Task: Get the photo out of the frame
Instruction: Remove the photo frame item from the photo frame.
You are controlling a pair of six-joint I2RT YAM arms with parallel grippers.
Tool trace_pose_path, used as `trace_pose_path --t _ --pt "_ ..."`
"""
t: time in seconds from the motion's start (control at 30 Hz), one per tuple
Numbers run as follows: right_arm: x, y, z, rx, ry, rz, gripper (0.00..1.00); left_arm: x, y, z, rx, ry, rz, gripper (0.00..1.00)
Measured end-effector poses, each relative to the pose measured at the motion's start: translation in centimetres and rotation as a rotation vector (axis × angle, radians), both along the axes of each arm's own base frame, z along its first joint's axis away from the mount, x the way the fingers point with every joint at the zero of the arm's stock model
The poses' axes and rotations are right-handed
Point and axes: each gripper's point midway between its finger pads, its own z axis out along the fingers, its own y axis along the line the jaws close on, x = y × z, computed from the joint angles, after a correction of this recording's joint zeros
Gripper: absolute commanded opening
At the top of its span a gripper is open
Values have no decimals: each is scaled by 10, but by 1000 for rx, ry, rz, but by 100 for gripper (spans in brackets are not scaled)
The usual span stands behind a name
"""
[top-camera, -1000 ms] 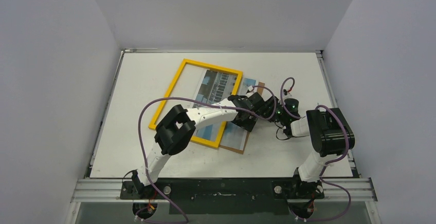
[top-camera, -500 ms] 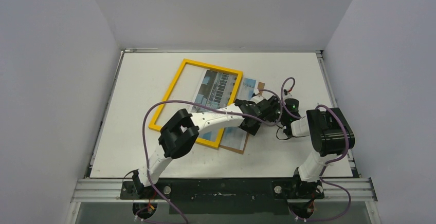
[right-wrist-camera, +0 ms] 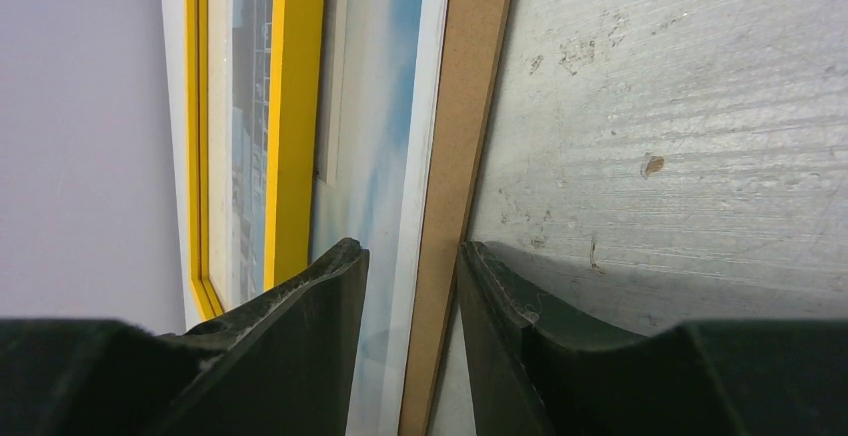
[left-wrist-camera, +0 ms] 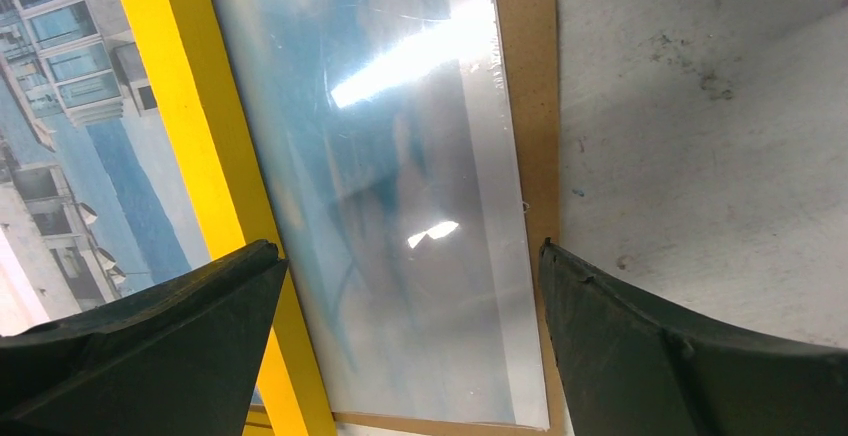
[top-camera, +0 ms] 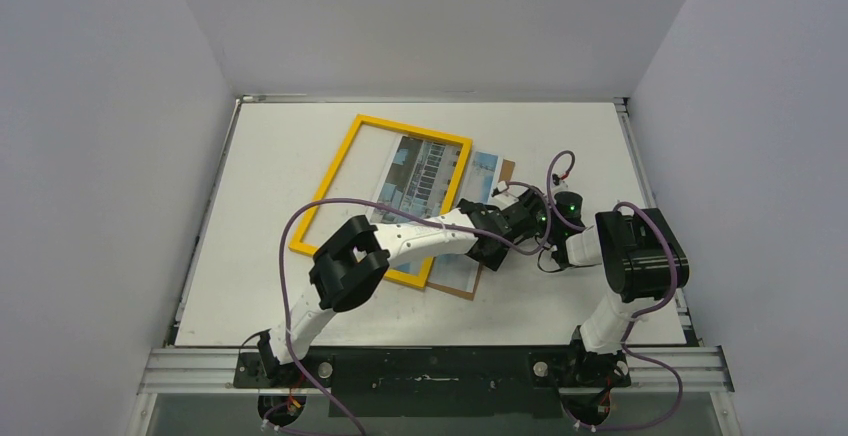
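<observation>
The yellow frame point(top-camera: 327, 183) lies flat on the table with the photo point(top-camera: 425, 171) showing through its opening and sticking out past its right bar. A brown backing point(top-camera: 507, 168) lies under the photo. My left gripper point(left-wrist-camera: 410, 286) hovers open over the photo's point(left-wrist-camera: 380, 206) glossy right part, one finger point(left-wrist-camera: 150, 356) over the frame bar point(left-wrist-camera: 190, 156), the other point(left-wrist-camera: 680, 356) over the table beside the backing point(left-wrist-camera: 530, 106). My right gripper point(right-wrist-camera: 412, 256) lies low at the stack's right edge, jaws partly apart around the photo's white edge point(right-wrist-camera: 425, 156) and the backing point(right-wrist-camera: 475, 106), with a gap showing.
The white table point(top-camera: 280, 296) is walled at the back and both sides. The two arms meet close together at the stack's right edge, their purple cables looping above. A rail runs along the near table edge point(top-camera: 430, 361).
My left gripper has moved slightly nearer, still over the frame's right bar and the photo. The right arm has barely moved.
</observation>
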Motion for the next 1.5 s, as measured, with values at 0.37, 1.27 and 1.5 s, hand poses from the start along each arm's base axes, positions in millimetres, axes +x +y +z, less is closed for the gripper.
trace_pose_path --t 0.37,1.27,1.5 --pt "0 0 0 1 -1 1 40 1 5 0 22 -7 8 100" --pt "0 0 -1 0 -1 1 40 7 26 -4 61 -56 80 94" --pt "0 0 -1 -2 -2 2 34 4 39 -9 -41 24 98 94"
